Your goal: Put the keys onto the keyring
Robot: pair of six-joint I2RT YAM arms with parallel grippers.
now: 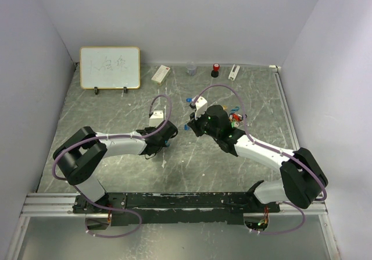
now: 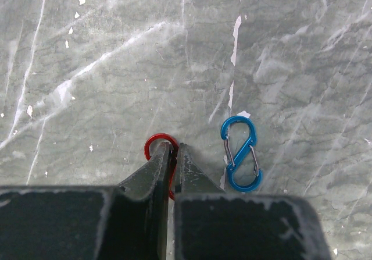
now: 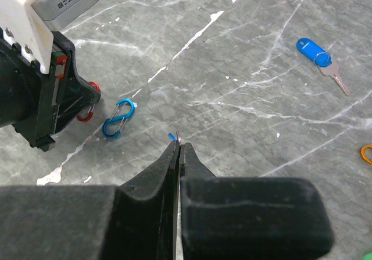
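My left gripper [image 2: 173,146] is shut on a red carabiner clip [image 2: 156,144], low over the table. A blue carabiner clip [image 2: 240,154] lies flat just to its right. My right gripper [image 3: 179,143] is shut on a thin metal key [image 3: 179,135], seen edge-on at the fingertips, with its blue tag beside it. A key with a blue tag [image 3: 314,52] lies loose on the table beyond, also seen in the top view [image 1: 190,101]. More tagged keys lie in a cluster [image 1: 235,118] right of the right arm. The two grippers [image 1: 168,136] [image 1: 189,125] face each other at mid-table.
A whiteboard [image 1: 110,67] stands at the back left. A white box [image 1: 160,74], a clear cup [image 1: 191,69], a red-topped item [image 1: 215,70] and a white item [image 1: 233,72] line the back edge. An orange ring [image 3: 367,153] lies at the right wrist view's edge.
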